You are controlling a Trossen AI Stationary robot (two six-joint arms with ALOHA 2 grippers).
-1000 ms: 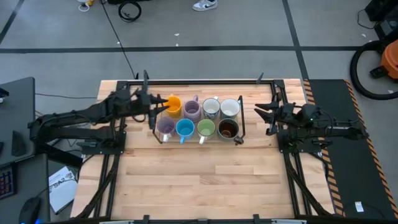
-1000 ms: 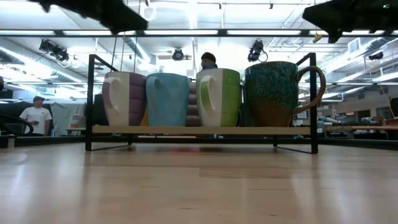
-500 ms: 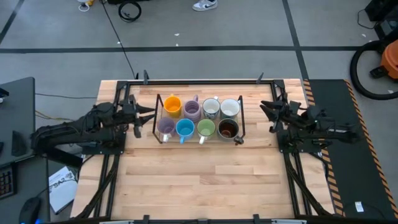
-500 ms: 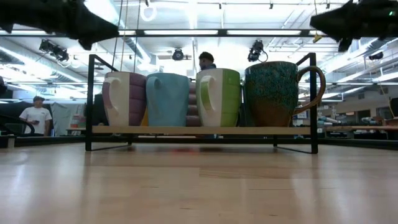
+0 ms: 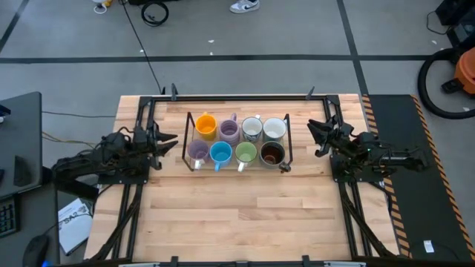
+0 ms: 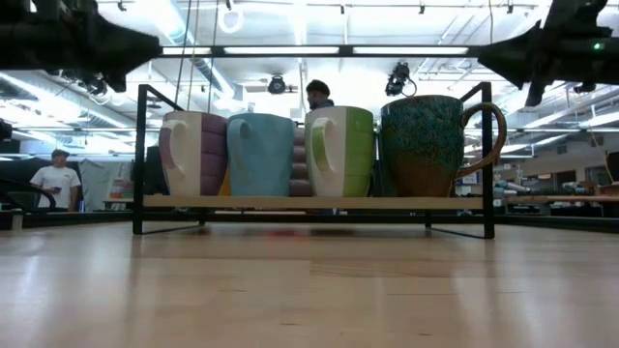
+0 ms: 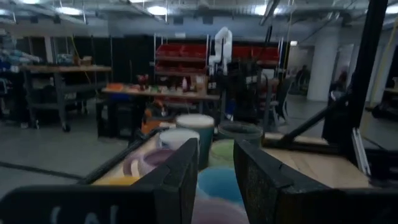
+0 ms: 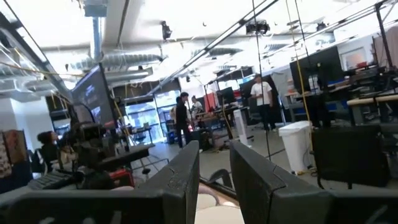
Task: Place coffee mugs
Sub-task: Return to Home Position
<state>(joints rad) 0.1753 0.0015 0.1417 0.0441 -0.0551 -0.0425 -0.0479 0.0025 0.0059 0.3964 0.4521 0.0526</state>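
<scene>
Eight mugs stand upright in two rows on the wooden floor of a black wire rack (image 5: 289,148). The far row holds the orange mug (image 5: 206,124), a lavender mug (image 5: 229,130), the patterned white mug (image 5: 252,128) and the pale mug (image 5: 274,128). In the near row are the purple mug (image 5: 197,152), blue mug (image 5: 220,153), green mug (image 5: 246,153) and dark brown mug (image 5: 272,153). My left gripper (image 5: 168,142) hovers open just left of the rack. My right gripper (image 5: 315,135) hovers open just right of it. Neither touches a mug.
Bare wooden tabletop (image 5: 237,215) stretches between the rack and the near edge. The arms' black frames (image 5: 141,193) run along both sides. In the low view the rack's posts (image 6: 141,155) rise beside the mugs, and a person (image 6: 58,179) stands in the room behind.
My left gripper has drawn back from beside the orange mug toward the table's left and near edges, ending clear of the rack's left end. The right gripper has dipped slightly beside the rack's right end. The mugs have stayed where they were.
</scene>
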